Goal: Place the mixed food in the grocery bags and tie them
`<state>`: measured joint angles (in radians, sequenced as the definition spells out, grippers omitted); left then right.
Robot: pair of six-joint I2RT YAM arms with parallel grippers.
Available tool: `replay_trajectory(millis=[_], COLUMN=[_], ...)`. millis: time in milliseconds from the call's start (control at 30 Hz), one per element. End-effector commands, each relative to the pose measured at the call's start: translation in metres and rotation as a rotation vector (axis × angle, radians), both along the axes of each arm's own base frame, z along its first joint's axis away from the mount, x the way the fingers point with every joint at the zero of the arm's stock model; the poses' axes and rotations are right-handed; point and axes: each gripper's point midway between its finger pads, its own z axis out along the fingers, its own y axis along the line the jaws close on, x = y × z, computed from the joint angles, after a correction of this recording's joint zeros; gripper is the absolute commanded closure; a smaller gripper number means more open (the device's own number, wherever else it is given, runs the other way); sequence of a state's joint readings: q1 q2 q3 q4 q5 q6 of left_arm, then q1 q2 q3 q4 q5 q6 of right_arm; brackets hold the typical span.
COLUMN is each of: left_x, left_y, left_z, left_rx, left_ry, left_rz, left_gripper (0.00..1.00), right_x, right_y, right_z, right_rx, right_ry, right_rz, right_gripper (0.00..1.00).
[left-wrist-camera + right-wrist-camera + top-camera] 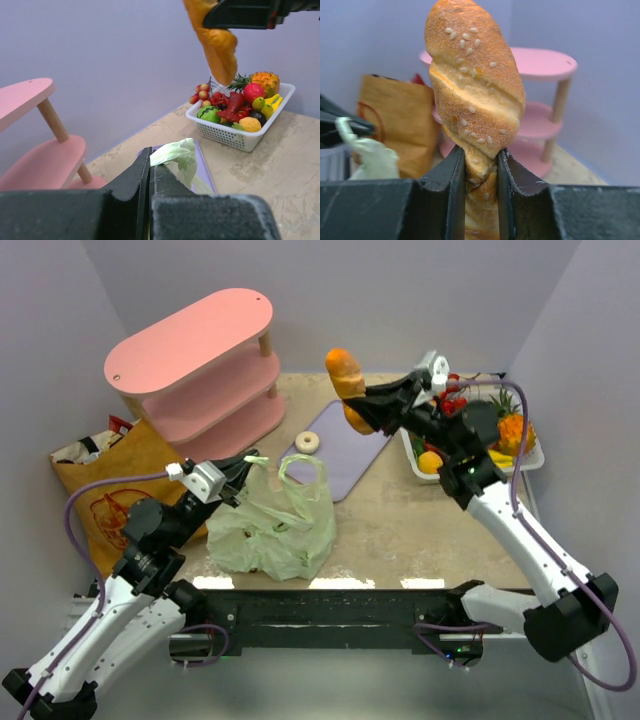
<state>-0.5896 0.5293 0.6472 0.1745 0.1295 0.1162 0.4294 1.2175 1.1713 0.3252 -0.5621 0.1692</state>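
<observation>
Lilac wall [370, 30]; right wrist shows seeded loaf [475, 90] in right pincer [479, 156].

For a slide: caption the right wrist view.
Right pincer grips a seeded bread loaf; paper bag and pink shelf behind.

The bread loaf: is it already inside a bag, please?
Out. The right gripper holds the bread loaf aloft, clear of the green plastic bag.

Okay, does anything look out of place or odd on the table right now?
The pale-green plastic bag lies slumped and crumpled, with the left gripper pinching only one handle, while the right gripper holds the bread loaf in the air. Nothing looks spilled.
</observation>
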Motion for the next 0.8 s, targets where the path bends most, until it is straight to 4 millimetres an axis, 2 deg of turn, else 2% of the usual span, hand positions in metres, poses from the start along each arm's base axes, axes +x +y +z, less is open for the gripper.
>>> replay_trajectory(millis=[0,67,100,133,167,233,267,300,333,367,433,600,767], left_x=[-0.010,-0.012,-0.012,-0.012,-0.013,-0.013,-0.013,-0.013,-0.012,-0.012,-0.011,-0.007,-0.004], left_y=[-0.008,-0.009,-0.009,-0.009,-0.009,-0.009,-0.009,-0.008,-0.008,-0.008,-0.006,-0.005,-0.004], left_z=[0.024,0.025,0.024,0.022,0.023,0.022,0.021,0.021,0.020,0.020,0.018,0.014,0.014], left_rx=[-0.031,-0.036,-0.036,-0.035,-0.038,-0.041,-0.041,-0.044,-0.046,-0.048,-0.044,-0.031,-0.036], left_ry=[-0.072,-0.074,-0.074,-0.072,-0.072,-0.068,-0.068,-0.067,-0.065,-0.065,-0.063,-0.055,-0.050], left_rz=[-0.069,-0.081,-0.081,-0.081,-0.082,-0.083,-0.082,-0.080,-0.078,-0.075,-0.063,-0.046,-0.041], left_gripper=[1.00,1.00,1.00,1.00,1.00,1.00,1.00,1.00,1.00,1.00,1.00,1.00,1.00], right_x=[-0.066,-0.087,-0.092,-0.098,-0.114,-0.125,-0.138,-0.141,-0.137,-0.142,-0.140,-0.146,-0.156], right_y=[0.032,0.050,0.060,0.065,0.068,0.079,0.071,0.071,0.076,0.074,0.081,0.087,0.101], right_z=[0.014,0.013,0.005,0.006,0.012,-0.002,0.011,0.010,0.000,0.003,-0.005,-0.011,-0.028], right_rx=[0.230,0.252,0.255,0.277,0.329,0.394,0.464,0.500,0.509,0.532,0.538,0.557,0.554], right_ry=[-0.100,-0.114,-0.077,-0.071,-0.126,-0.072,-0.153,-0.110,-0.081,-0.108,-0.065,-0.054,-0.008], right_rz=[0.248,0.324,0.383,0.419,0.478,0.554,0.588,0.626,0.642,0.665,0.696,0.717,0.733], right_gripper=[1.00,1.00,1.00,1.00,1.00,1.00,1.00,1.00,1.00,1.00,1.00,1.00,1.00])
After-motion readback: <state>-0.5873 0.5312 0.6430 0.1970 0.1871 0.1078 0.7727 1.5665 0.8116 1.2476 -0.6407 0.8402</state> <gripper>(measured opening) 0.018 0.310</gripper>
